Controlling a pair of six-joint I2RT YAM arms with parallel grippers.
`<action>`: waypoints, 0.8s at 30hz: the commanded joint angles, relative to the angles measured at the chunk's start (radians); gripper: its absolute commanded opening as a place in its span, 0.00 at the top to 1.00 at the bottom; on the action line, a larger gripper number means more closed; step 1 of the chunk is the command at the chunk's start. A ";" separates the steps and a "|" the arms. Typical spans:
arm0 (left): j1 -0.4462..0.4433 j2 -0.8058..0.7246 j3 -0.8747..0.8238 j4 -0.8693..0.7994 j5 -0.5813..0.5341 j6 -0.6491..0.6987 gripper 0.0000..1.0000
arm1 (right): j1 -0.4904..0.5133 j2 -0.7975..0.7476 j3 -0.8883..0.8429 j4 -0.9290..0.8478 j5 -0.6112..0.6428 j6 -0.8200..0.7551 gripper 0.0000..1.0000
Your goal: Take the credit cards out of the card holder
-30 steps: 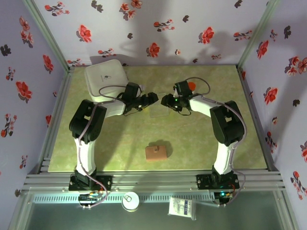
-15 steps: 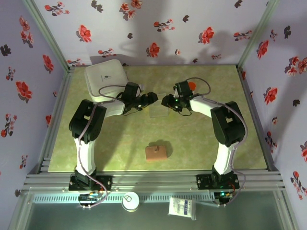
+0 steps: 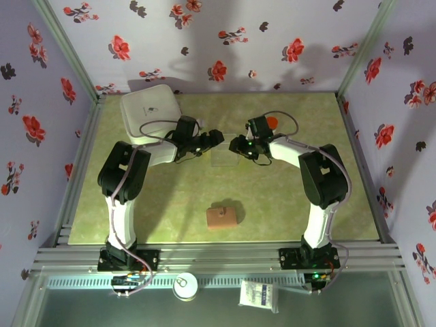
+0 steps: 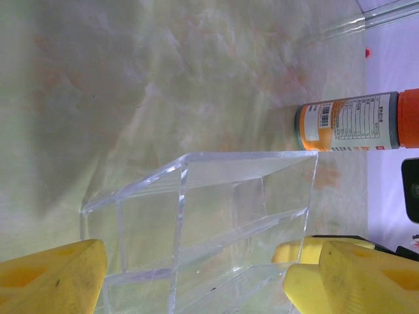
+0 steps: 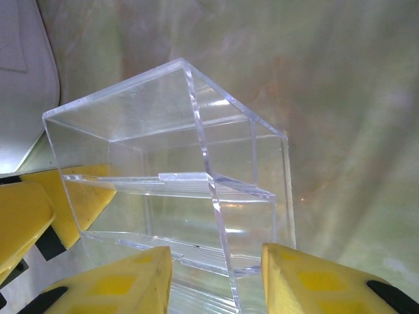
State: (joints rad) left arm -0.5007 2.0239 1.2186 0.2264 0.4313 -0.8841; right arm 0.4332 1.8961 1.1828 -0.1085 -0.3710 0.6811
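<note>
Top view: card holder (image 3: 223, 217) lies on the table (image 3: 163, 204) near the middle of its near edge, well apart from both grippers. Left gripper (image 3: 216, 138) and right gripper (image 3: 235, 144) face each other over a clear box (image 3: 223, 157) toward the far edge. White container (image 3: 151, 112) at the far-left corner.

Left wrist: jaws wide, box between them; orange-capped bottle (image 4: 350, 124) beyond.

Right wrist: jaws narrow, a box wall between them; cannot tell whether it is pinched.

Tan card holder (image 3: 223, 217), mottled green table (image 3: 272, 204), lilac walls (image 3: 272, 68) (red and black flowers).
</note>
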 commanded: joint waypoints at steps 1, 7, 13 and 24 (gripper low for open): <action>0.004 -0.008 0.023 0.022 0.027 0.004 0.16 | 0.012 -0.031 -0.012 -0.017 -0.019 0.001 0.61; 0.004 -0.009 0.022 0.021 0.026 0.005 0.16 | 0.013 -0.026 -0.006 -0.019 -0.024 -0.001 0.65; 0.006 -0.021 0.030 -0.003 0.025 0.023 0.16 | 0.013 -0.055 -0.001 -0.067 0.020 -0.031 0.59; 0.020 -0.147 -0.027 -0.107 0.000 0.111 0.14 | 0.023 -0.205 -0.011 -0.210 0.102 -0.104 0.50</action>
State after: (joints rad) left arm -0.4915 1.9530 1.2072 0.1734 0.4305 -0.8379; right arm 0.4442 1.7557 1.1828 -0.2539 -0.3096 0.6174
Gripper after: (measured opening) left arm 0.858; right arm 0.497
